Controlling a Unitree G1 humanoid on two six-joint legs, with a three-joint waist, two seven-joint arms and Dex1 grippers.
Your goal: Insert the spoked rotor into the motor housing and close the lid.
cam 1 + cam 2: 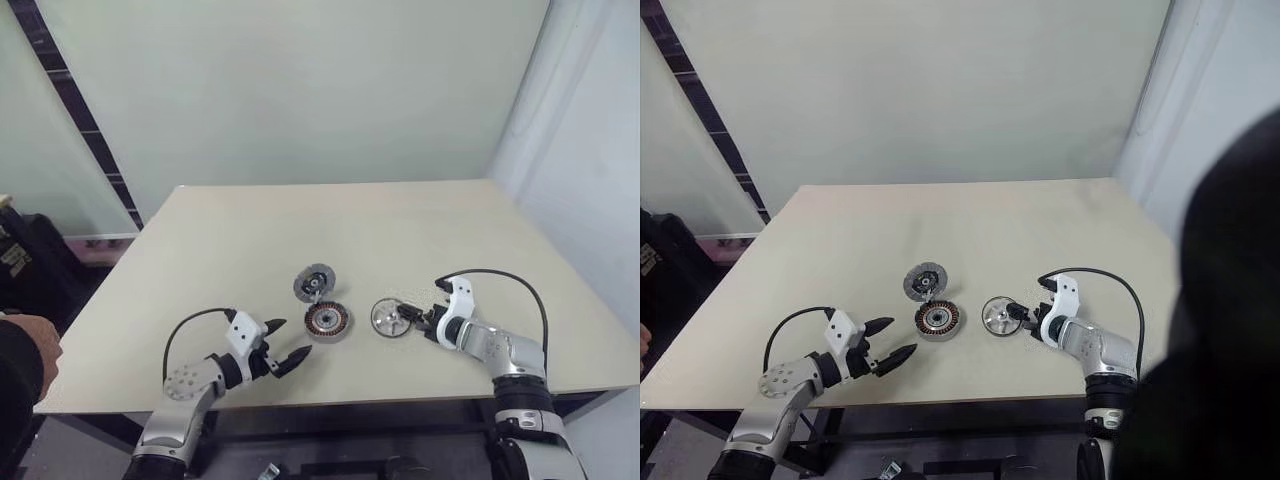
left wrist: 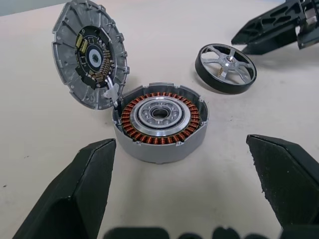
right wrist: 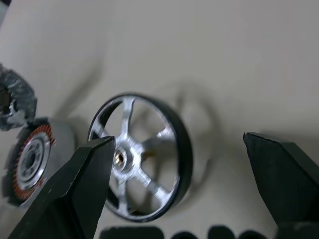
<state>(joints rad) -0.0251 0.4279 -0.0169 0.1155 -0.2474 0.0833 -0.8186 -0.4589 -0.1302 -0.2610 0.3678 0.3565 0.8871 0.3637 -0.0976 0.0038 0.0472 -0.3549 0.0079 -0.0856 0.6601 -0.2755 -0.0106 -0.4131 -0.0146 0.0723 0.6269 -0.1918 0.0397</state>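
The motor housing (image 1: 327, 321), round with copper windings, sits near the table's front edge. The ribbed grey lid (image 1: 313, 283) stands tilted open at its far side, joined to it by short wires. To the right, the spoked rotor (image 1: 388, 318) lies tilted, silver spokes inside a dark rim. My right gripper (image 1: 408, 316) is open just right of the rotor, which lies on the table (image 3: 139, 159) ahead of its fingers (image 3: 284, 179) and is not gripped. My left gripper (image 1: 295, 338) is open and empty, left of the housing (image 2: 159, 122) and pointing at it.
The beige table (image 1: 330, 220) stretches back behind the parts. Its front edge runs close under both arms. A person's hand (image 1: 25, 350) shows at the left edge. A dark shape (image 1: 1230, 300) close to the camera covers the right side of the right eye view.
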